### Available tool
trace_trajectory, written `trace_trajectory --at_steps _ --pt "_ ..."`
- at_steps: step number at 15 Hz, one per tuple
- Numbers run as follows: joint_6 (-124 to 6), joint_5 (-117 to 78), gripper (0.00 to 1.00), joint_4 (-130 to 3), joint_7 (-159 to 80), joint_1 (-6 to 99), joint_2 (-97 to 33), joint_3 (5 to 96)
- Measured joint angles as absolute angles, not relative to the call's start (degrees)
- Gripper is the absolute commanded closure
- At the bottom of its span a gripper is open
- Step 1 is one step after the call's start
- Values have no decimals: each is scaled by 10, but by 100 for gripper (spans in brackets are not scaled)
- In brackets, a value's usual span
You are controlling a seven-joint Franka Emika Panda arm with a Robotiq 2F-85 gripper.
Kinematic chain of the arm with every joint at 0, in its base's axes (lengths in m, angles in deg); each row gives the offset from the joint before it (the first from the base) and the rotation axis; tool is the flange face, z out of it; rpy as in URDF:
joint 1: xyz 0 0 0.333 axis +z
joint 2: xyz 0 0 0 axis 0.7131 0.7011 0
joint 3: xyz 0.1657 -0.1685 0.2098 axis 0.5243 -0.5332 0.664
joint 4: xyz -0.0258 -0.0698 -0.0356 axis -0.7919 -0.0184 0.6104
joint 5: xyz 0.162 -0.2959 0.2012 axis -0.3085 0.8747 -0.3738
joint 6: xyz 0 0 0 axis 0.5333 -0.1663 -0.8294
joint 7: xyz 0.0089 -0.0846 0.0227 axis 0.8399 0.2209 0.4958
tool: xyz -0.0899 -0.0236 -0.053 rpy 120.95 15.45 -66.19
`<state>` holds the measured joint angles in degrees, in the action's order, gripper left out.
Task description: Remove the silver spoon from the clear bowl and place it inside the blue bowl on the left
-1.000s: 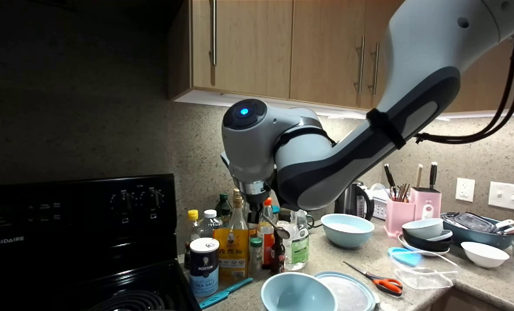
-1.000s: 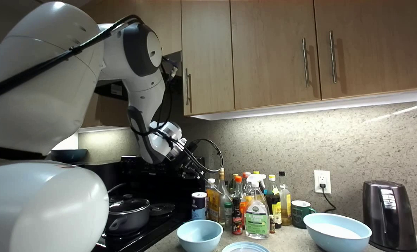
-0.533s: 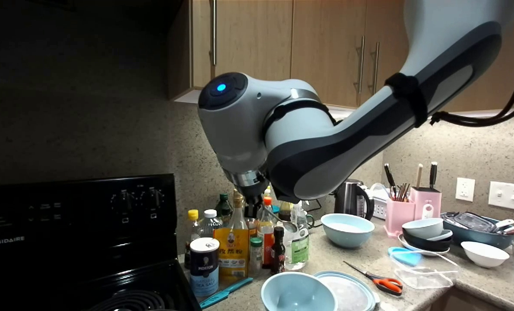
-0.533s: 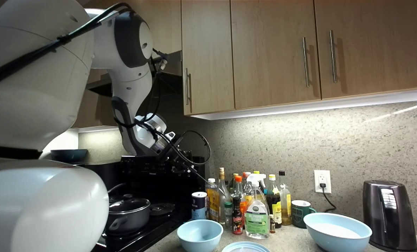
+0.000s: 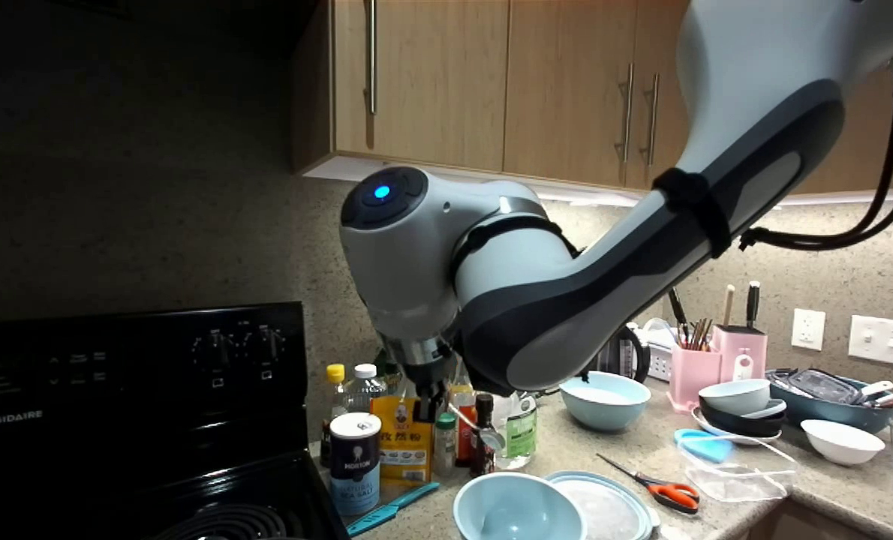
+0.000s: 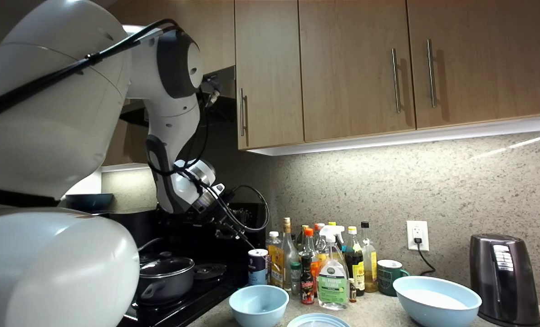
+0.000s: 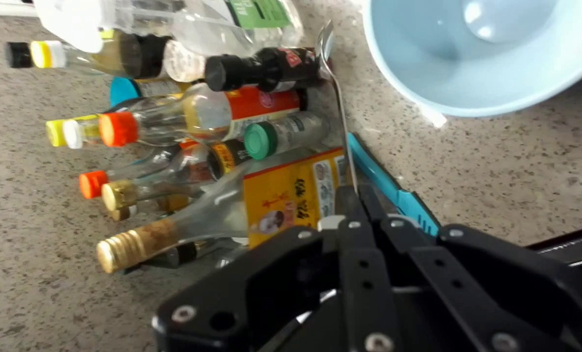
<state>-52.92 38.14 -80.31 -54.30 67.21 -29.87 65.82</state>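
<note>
Claw (image 7: 357,196) pinched on silver spoon (image 7: 342,111); handle end hidden in grip, spoon head ahead of it. Blue bowl (image 7: 411,61) ahead-right of claw in wrist view, cropped in all 3 views.

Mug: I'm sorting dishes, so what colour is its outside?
The mug is mainly dark green, clearest in an exterior view.

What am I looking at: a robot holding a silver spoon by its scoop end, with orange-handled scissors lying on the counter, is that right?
Not quite: the gripper holds the silver spoon by its handle, not its scoop end. In the wrist view the scoop is the free end, pointing away from the grip. The orange-handled scissors do lie on the counter.
</note>
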Motion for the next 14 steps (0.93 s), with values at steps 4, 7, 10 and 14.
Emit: trace_trajectory --at_steps 4,7,10,14 --pt "-617 357 99 -813 -543 658 -268 660" --pt "-652 344 99 -816 -543 651 -253 657" --pt "-652 344 98 -816 -546 652 -251 648" --pt "-647 349 99 -814 -546 654 -251 644"
